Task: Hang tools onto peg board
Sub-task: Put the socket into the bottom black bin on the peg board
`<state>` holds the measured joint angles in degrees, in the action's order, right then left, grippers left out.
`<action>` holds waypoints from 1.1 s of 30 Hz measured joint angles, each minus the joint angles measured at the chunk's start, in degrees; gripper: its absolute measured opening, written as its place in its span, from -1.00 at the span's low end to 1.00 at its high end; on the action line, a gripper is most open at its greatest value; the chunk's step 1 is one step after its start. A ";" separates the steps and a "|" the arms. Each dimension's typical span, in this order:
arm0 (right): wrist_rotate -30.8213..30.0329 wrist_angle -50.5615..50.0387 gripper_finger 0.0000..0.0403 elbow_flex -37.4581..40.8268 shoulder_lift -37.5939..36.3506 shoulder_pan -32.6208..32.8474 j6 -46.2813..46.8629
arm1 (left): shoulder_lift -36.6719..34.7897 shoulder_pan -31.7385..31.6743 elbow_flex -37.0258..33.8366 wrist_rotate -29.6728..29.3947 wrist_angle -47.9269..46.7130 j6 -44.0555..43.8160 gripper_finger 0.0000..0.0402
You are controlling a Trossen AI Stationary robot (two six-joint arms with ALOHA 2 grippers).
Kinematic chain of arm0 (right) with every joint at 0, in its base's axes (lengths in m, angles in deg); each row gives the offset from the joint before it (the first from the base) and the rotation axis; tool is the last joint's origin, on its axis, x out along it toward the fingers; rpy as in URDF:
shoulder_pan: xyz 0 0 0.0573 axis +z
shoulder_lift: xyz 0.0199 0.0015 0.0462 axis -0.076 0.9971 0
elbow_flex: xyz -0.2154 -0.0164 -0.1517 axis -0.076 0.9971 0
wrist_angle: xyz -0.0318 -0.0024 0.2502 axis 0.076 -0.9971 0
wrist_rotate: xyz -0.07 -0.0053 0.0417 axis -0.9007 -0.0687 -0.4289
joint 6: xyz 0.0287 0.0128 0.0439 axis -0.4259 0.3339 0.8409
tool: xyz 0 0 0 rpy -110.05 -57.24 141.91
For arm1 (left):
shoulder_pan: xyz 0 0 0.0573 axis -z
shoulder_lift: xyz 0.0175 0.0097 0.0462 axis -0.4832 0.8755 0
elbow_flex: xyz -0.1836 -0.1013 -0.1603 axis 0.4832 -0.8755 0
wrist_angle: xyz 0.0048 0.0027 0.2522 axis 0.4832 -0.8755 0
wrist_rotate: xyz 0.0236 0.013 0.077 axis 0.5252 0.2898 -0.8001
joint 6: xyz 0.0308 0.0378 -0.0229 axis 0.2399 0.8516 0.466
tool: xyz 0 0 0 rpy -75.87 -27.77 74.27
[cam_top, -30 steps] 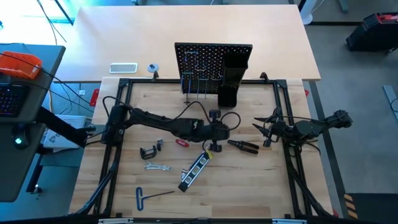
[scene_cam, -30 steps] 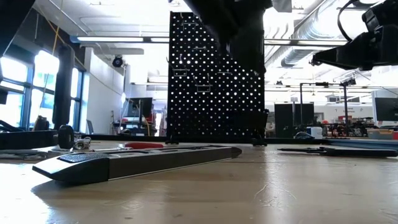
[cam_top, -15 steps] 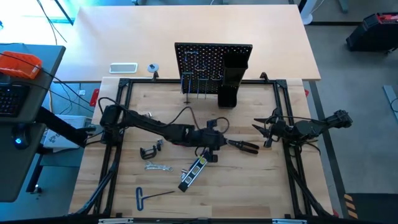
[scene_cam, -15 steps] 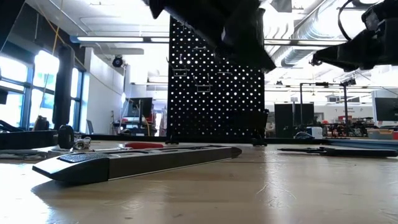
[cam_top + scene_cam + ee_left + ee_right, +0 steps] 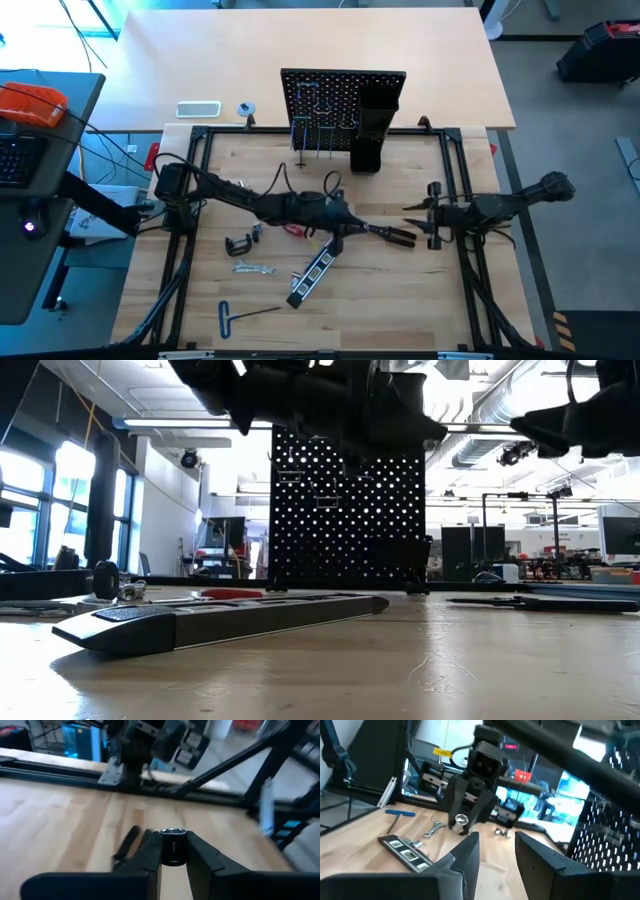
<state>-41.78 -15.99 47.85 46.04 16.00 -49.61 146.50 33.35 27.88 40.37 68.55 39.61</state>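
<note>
Gripping socket (image 5: 173, 847) — left end effector (image 5: 173, 865) | right end effector (image 5: 496, 851) parted, moving

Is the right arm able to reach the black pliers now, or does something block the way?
Probably yes. The black pliers lie flat just beside the right pincer, which is open and empty. The left pincer, holding a small socket, hovers near their other end.

The left gripper (image 5: 345, 228) sits mid-table. The pliers (image 5: 392, 234) lie just to its right, the bar (image 5: 311, 273) just before it, the screwdriver (image 5: 292, 229) just left, the peg board (image 5: 330, 100) well behind. Farther left lie the C-clamp (image 5: 240, 243) and wrench (image 5: 254, 267).
</note>
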 joint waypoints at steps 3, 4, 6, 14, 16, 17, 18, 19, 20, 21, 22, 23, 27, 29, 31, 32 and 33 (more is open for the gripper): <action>2.19 8.02 -0.36 0.01 5.85 0.00 -5.41 | 0.00 0.01 -0.34 0.72 2.22 -3.29 -0.78; 2.91 10.79 -0.33 0.02 7.96 0.00 -7.34 | 0.00 0.01 -0.34 0.88 2.88 -3.99 -0.78; 3.95 15.39 -0.25 0.02 12.43 0.00 -10.19 | 0.00 0.01 -0.34 0.97 4.10 -5.44 -0.78; 4.28 22.09 0.11 -4.94 30.04 -0.48 -14.26 | 0.02 -1.54 -0.36 0.96 6.10 -11.67 -0.78; 3.54 22.06 0.13 -7.60 34.49 -0.48 -15.76 | 0.02 -2.02 -0.39 1.12 7.01 -13.41 -0.78; 3.07 22.07 0.13 -9.14 36.66 -0.48 -16.57 | 0.02 -2.27 -0.39 1.15 7.39 -14.15 -0.78; 2.50 22.08 0.13 -10.64 38.82 -0.48 -17.86 | 0.02 -2.41 -0.39 1.17 7.71 -14.62 -0.78; 1.55 22.11 0.13 -12.24 41.00 -0.41 -19.01 | 0.02 -2.50 -0.39 1.33 8.15 -15.06 -0.78; 0.46 22.08 0.12 -13.77 43.05 -0.34 -19.48 | 0.05 -2.59 -0.39 1.71 8.65 -15.42 -0.78; -0.70 21.98 0.11 -15.14 44.89 -0.33 -20.41 | 0.07 -2.59 -0.39 1.84 9.29 -15.67 -0.78; -1.66 21.96 0.10 -16.55 46.69 -0.33 -21.46 | 0.07 -2.59 -0.39 1.84 9.90 -15.92 -0.78; -2.43 22.04 0.08 -17.90 48.34 -0.33 -22.27 | 0.07 -2.57 -0.39 1.86 10.29 -15.97 -0.78; -5.77 21.91 0.01 -21.78 53.78 -0.33 -24.84 | 0.07 -2.50 -0.39 1.85 10.22 -15.97 -0.78; -6.51 21.83 -0.02 -22.96 55.55 -0.33 -25.16 | 0.07 -2.44 -0.39 1.44 10.53 -15.95 -0.78; -6.98 21.98 -0.08 -23.85 57.01 -0.33 -24.97 | 0.07 -2.42 -0.39 1.43 11.02 -15.71 -0.78; -7.80 22.02 -0.11 -24.10 57.46 -0.29 -24.69 | 0.09 -2.41 -0.43 1.43 11.11 -15.44 -0.78; -8.63 22.13 -0.14 -24.25 57.73 -0.11 -24.15 | 0.11 -2.39 -0.45 1.45 11.30 -15.20 -0.78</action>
<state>-50.41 6.14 23.60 103.77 15.89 -73.77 146.60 30.96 27.43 41.82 79.85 24.41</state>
